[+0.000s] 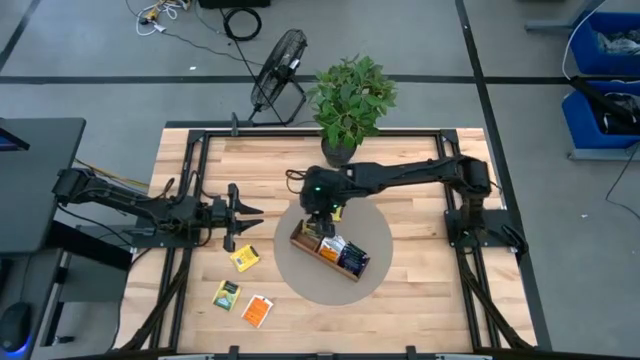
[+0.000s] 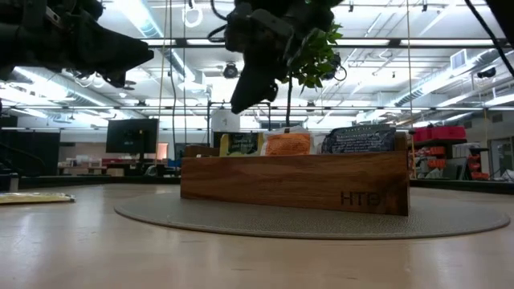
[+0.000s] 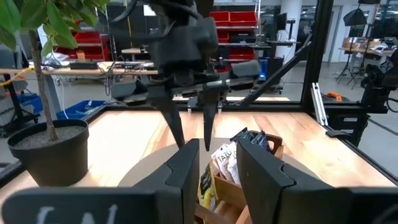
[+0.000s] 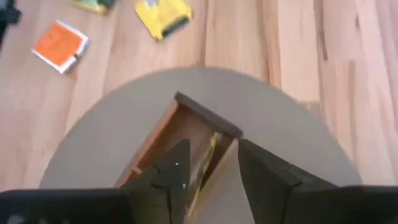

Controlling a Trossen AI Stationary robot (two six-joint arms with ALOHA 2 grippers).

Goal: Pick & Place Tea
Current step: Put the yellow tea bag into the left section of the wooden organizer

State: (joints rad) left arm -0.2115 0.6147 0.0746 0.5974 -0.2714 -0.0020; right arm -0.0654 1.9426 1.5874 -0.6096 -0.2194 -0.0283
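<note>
**Right arm letting go of a sachet over the tray**

On the table (image 1: 420,180) sits a round mat (image 1: 300,275) with the wooden tray (image 2: 293,183) on it. The right gripper (image 4: 208,163) hovers over the tray's end compartment, fingers apart, a yellow sachet (image 4: 206,163) on edge below them. The left gripper (image 1: 248,215) waits beside the mat, fingers slightly apart, empty. Three sachets (image 1: 245,257) lie loose on the table; fetching one seems next.

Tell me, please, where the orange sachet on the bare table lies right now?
In the high view the orange sachet lies near the table's front-left, beside the yellow-green sachet.
</note>
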